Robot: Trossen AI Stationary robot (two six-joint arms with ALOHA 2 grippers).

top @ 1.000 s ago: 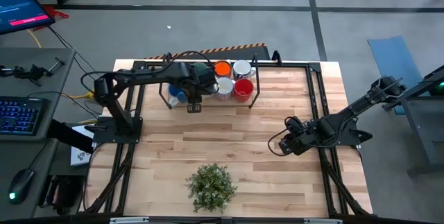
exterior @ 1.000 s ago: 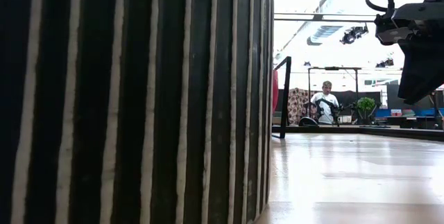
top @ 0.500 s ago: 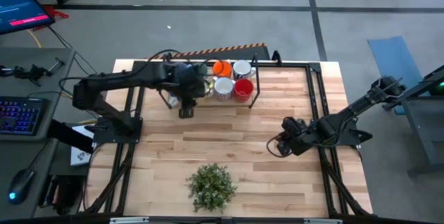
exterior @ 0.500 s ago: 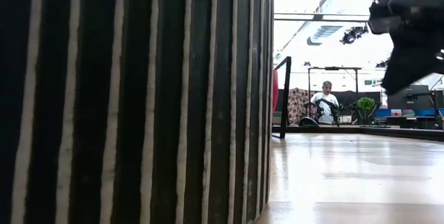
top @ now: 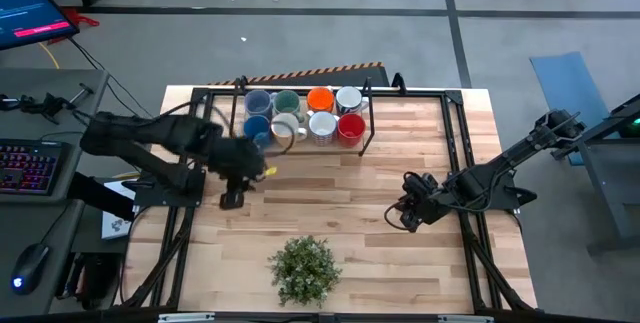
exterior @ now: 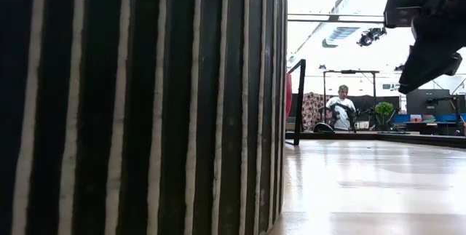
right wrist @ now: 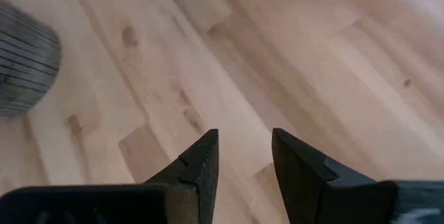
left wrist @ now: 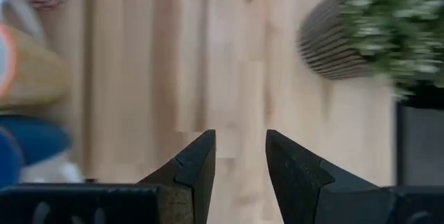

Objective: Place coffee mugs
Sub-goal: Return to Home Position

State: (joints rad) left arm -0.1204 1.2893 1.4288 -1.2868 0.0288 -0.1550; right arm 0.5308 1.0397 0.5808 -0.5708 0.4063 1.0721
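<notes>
Several coffee mugs stand in two rows at the table's far side: grey-blue [top: 258, 101], green [top: 288, 102], orange [top: 320, 99] and white [top: 349, 99] behind; blue [top: 256, 128], cream [top: 285, 128], white [top: 322, 125] and red [top: 351, 127] in front. My left gripper [top: 232, 198] hangs open over bare wood, left of and nearer than the mugs. Its wrist view shows nothing between its fingers [left wrist: 239, 141]. My right gripper [top: 408, 213] is open over the table's right half, fingers empty [right wrist: 244, 137].
A leafy potted plant [top: 304, 269] stands near the front edge; its ribbed pot [exterior: 138, 104] fills the low view's left. A black frame [top: 370, 123] borders the mugs on the right. Bare wood [top: 330, 188] lies between the mugs and the plant.
My left gripper has drawn back from over the blue and cream mugs toward the table's left and near edges, rising as it went. The mugs stay in their rows. My right gripper has tilted at the wrist, its fingers swinging slightly up and to the left.
</notes>
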